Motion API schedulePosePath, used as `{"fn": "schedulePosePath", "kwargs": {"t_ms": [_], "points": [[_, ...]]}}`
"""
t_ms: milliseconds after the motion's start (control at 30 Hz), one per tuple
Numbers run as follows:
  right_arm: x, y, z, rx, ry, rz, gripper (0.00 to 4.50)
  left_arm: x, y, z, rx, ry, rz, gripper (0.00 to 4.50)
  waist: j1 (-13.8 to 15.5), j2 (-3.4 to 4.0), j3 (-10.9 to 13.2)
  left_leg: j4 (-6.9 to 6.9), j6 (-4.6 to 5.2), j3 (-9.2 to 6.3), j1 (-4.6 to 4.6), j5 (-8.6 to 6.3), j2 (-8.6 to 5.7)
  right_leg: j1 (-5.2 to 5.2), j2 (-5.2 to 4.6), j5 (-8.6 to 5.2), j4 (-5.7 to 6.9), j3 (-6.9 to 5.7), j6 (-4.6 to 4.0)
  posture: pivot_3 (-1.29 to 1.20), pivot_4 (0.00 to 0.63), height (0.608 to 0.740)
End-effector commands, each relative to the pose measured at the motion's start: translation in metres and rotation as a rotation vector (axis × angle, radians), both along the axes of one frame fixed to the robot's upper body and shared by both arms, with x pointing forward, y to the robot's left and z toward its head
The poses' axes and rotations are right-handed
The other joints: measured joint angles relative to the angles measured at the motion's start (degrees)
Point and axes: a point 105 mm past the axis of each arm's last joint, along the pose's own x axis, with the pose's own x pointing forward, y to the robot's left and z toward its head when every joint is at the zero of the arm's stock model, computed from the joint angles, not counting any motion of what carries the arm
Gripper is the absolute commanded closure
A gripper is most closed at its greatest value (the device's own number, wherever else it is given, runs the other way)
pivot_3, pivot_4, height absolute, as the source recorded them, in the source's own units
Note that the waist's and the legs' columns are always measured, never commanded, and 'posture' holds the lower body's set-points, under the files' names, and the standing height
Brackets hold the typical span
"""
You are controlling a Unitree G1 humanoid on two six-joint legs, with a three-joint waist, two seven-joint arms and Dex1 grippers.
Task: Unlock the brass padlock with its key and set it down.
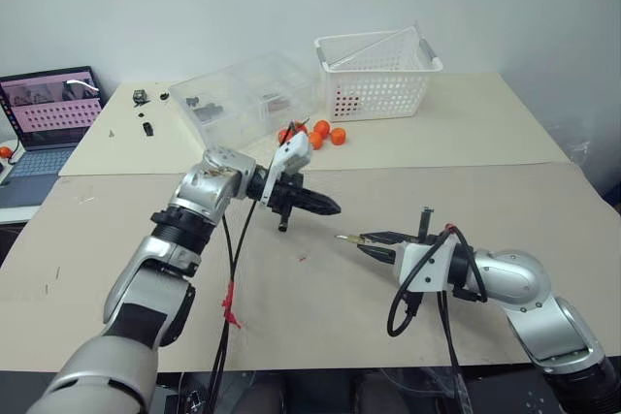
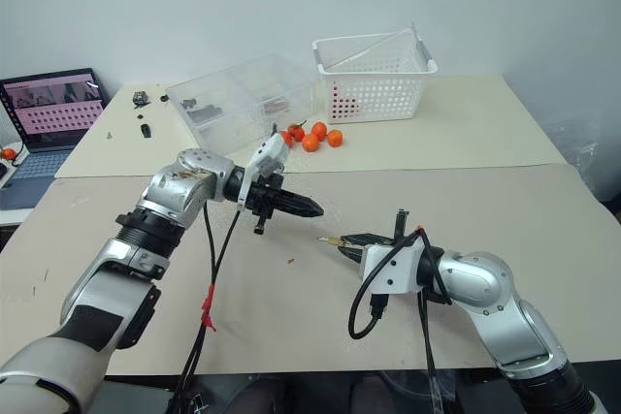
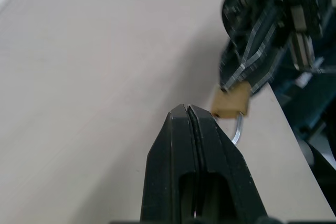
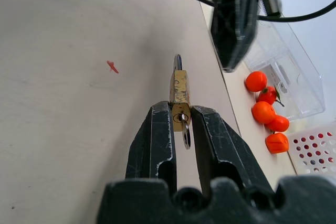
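The brass padlock (image 4: 179, 94) is clamped between the black fingers of the right gripper (image 4: 181, 121), held off the beige table (image 1: 505, 201), presumably so its keyhole and the small key (image 4: 185, 136) hanging from it can be reached. The left gripper (image 1: 328, 207), at about ten o'clock from it and apart, is pressed fully closed with nothing between its fingers. The lock body is scuffed, blocky golden metal; the shackle (image 3: 238, 129) is a thin silvery loop.

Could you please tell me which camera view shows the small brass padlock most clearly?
The right wrist view: the small brass padlock sits clamped between the right gripper fingers, its key in the keyhole. The left wrist view shows its body and silvery shackle; the head views show only a speck.
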Motion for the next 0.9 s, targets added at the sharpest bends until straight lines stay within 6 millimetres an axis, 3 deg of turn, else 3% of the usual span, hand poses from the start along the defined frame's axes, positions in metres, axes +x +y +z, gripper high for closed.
{"fn": "schedulePosePath", "kwargs": {"t_ms": [33,600,900], "points": [[-0.001,0.001,0.020,0.015,-0.079,0.007,4.38,-0.010,-0.003,0.003,0.008,-0.007,-0.046,4.45,0.06,0.00,0.00,0.00,0.00,-0.01,0.00,0.00,0.00,0.00,0.00,0.00,0.00,-0.01,0.00,0.00,0.150,0.740],[0.009,-0.005,0.025,0.005,-0.126,-0.040,4.38,-0.008,-0.008,0.005,-0.011,-0.006,-0.020,4.45,0.12,0.00,0.00,0.00,0.00,-0.02,0.00,0.00,-0.01,0.00,-0.01,0.00,-0.03,-0.01,-0.01,0.00,0.150,0.740],[0.019,-0.016,0.026,-0.040,-0.178,-0.076,4.38,-0.001,0.010,0.007,0.027,-0.018,0.014,4.45,0.08,0.00,0.00,-0.03,0.00,0.00,0.00,0.00,0.01,0.00,0.01,0.00,-0.02,-0.01,-0.01,0.00,0.150,0.740]]}}
